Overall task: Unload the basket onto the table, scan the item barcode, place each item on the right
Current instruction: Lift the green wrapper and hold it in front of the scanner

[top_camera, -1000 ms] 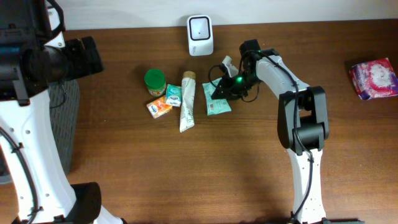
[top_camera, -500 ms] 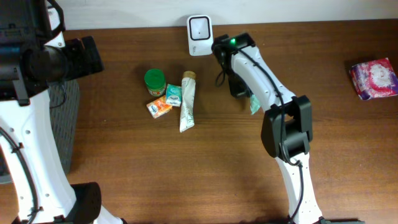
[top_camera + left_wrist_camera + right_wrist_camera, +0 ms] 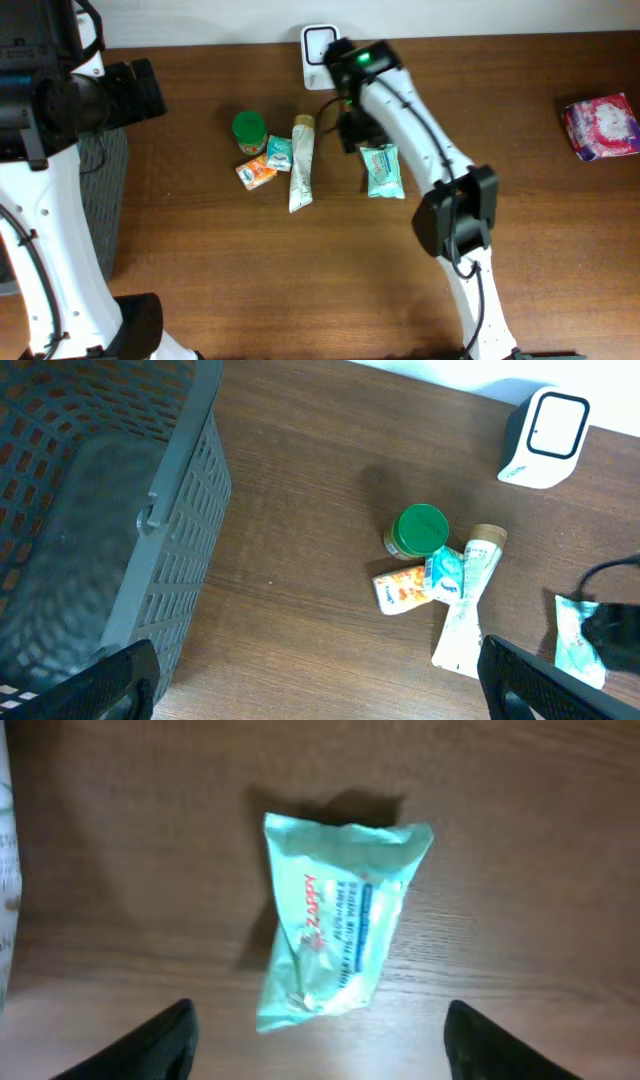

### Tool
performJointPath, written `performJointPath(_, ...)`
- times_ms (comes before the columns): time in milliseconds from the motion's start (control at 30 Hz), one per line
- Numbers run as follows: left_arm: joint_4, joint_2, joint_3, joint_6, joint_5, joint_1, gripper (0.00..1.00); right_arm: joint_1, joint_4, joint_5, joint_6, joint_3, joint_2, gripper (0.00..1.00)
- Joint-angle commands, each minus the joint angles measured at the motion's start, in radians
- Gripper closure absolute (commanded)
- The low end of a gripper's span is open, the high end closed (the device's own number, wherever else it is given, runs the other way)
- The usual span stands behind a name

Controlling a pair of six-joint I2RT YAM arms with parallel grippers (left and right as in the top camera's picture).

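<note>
— Where's the pale teal plastic wipes packet (image 3: 335, 920)?
— Flat on the brown wooden table (image 3: 300, 280), mid-table, with nothing gripping it. The right gripper (image 3: 318, 1045) hangs above it, fingers apart.
— And the left gripper (image 3: 315, 660)?
— Spread wide and empty, near the table's left edge. The white box scanner (image 3: 545, 435) stands at the far edge.

Overhead, the right arm (image 3: 410, 110) covers a corner of the scanner (image 3: 320, 42). Right wrist view: the right gripper (image 3: 318, 1045) shows only dark, blurred fingertips (image 3: 160, 1040) at the bottom edge, and the tube (image 3: 4, 820) is a sliver at left. Left wrist view: the basket (image 3: 150, 520) runs off the frame, and the wipes pack (image 3: 572, 650) is half covered.
</note>
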Motion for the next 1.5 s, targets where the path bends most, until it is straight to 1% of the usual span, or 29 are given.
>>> performJointPath(0, 0.0, -0.004, 0.002, -0.005, 0.006, 0.005, 0.01, -0.116, -0.05, -0.29, -0.277, -0.006, -0.01, 0.25)
performJointPath(33, 0.0, -0.004, 0.002, -0.006, 0.007, 0.005, 0.01, -0.146, -0.057, -0.322, -0.281, -0.017, -0.01, 0.27)
performJointPath(67, 0.0, -0.004, 0.002, -0.006, 0.007, 0.005, 0.01, -0.172, -0.057, -0.362, -0.281, -0.028, -0.01, 0.37)
performJointPath(100, 0.0, -0.004, 0.002, -0.005, 0.007, 0.005, 0.01, -0.19, -0.056, -0.388, -0.282, -0.05, -0.01, 0.32)
performJointPath(133, 0.0, -0.004, 0.002, -0.005, 0.007, 0.005, 0.01, -0.194, -0.05, -0.388, -0.282, -0.069, -0.01, 0.21)
performJointPath(167, 0.0, -0.004, 0.002, -0.006, 0.007, 0.005, 0.01, -0.192, -0.035, -0.391, -0.281, -0.094, -0.01, 0.2)
performJointPath(200, 0.0, -0.004, 0.002, -0.005, 0.007, 0.005, 0.01, -0.188, -0.021, -0.392, -0.27, -0.121, -0.01, 0.22)
performJointPath(267, 0.0, -0.004, 0.002, -0.005, 0.007, 0.005, 0.01, -0.186, 0.013, -0.394, -0.27, -0.17, -0.01, 0.37)
performJointPath(400, 0.0, -0.004, 0.002, -0.005, 0.007, 0.005, 0.01, -0.186, 0.127, -0.387, -0.217, -0.289, -0.01, 0.42)
performJointPath(433, 0.0, -0.004, 0.002, -0.006, 0.007, 0.005, 0.01, -0.184, 0.144, -0.387, -0.206, -0.308, -0.01, 0.46)
performJointPath(467, 0.0, -0.004, 0.002, -0.006, 0.007, 0.005, 0.01, -0.181, 0.159, -0.387, -0.206, -0.321, -0.01, 0.47)
performJointPath(500, 0.0, -0.004, 0.002, -0.005, 0.006, 0.005, 0.01, -0.177, 0.178, -0.387, -0.196, -0.332, -0.01, 0.54)
performJointPath(600, 0.0, -0.004, 0.002, -0.006, 0.007, 0.005, 0.01, -0.159, 0.256, -0.387, -0.183, -0.369, -0.01, 0.56)
performJointPath(667, 0.0, -0.004, 0.002, -0.006, 0.007, 0.005, 0.01, -0.144, 0.282, -0.387, -0.157, -0.37, -0.01, 0.73)
performJointPath(733, 0.0, -0.004, 0.002, -0.005, 0.007, 0.005, 0.01, -0.127, 0.295, -0.387, -0.158, -0.37, -0.01, 0.8)
performJointPath(800, 0.0, -0.004, 0.002, -0.005, 0.007, 0.005, 0.01, -0.114, 0.288, -0.391, -0.157, -0.366, -0.01, 0.96)
performJointPath(867, 0.0, -0.004, 0.002, -0.005, 0.007, 0.005, 0.01, -0.124, 0.223, -0.459, -0.107, -0.283, -0.015, 0.96)
performJointPath(900, 0.0, -0.004, 0.002, -0.005, 0.006, 0.005, 0.01, -0.154, 0.149, -0.626, -0.104, -0.172, -0.015, 0.96)
performJointPath(933, 0.0, -0.004, 0.002, -0.005, 0.007, 0.005, 0.01, -0.177, 0.115, -0.747, -0.104, -0.111, -0.016, 0.96)
performJointPath(967, 0.0, -0.004, 0.002, -0.005, 0.007, 0.005, 0.01, -0.199, 0.087, -0.866, -0.104, -0.077, -0.016, 0.96)
performJointPath(1033, 0.0, -0.004, 0.002, -0.005, 0.007, 0.005, 0.01, -0.23, 0.017, -1.075, -0.105, -0.072, -0.016, 0.96)
performJointPath(1100, 0.0, -0.004, 0.002, -0.005, 0.007, 0.005, 0.01, -0.242, -0.087, -1.191, -0.103, -0.072, -0.016, 0.96)
performJointPath(1167, 0.0, -0.004, 0.002, -0.005, 0.007, 0.005, 0.01, -0.241, -0.086, -1.299, -0.052, -0.073, -0.016, 0.96)
performJointPath(1200, 0.0, -0.004, 0.002, -0.005, 0.007, 0.005, 0.01, -0.241, -0.086, -1.341, -0.052, -0.073, -0.016, 0.96)
performJointPath(1300, 0.0, -0.004, 0.002, -0.005, 0.007, 0.005, 0.01, -0.241, -0.079, -1.355, -0.052, -0.073, -0.016, 0.96)
performJointPath(1367, 0.0, -0.004, 0.002, -0.005, 0.007, 0.005, 0.01, -0.234, 0.017, -1.261, -0.052, -0.073, -0.016, 0.96)
performJointPath(1400, 0.0, -0.004, 0.002, -0.006, 0.007, 0.005, 0.01, -0.221, 0.12, -1.198, -0.052, -0.073, -0.016, 0.96)
performJointPath(1433, 0.0, -0.004, 0.002, -0.005, 0.007, 0.005, 0.01, -0.209, 0.324, -1.146, -0.033, -0.072, -0.016, 0.96)
performJointPath(1467, 0.0, -0.004, 0.002, -0.006, 0.007, 0.005, 0.01, -0.205, 0.459, -1.073, 0.043, -0.072, -0.016, 0.96)
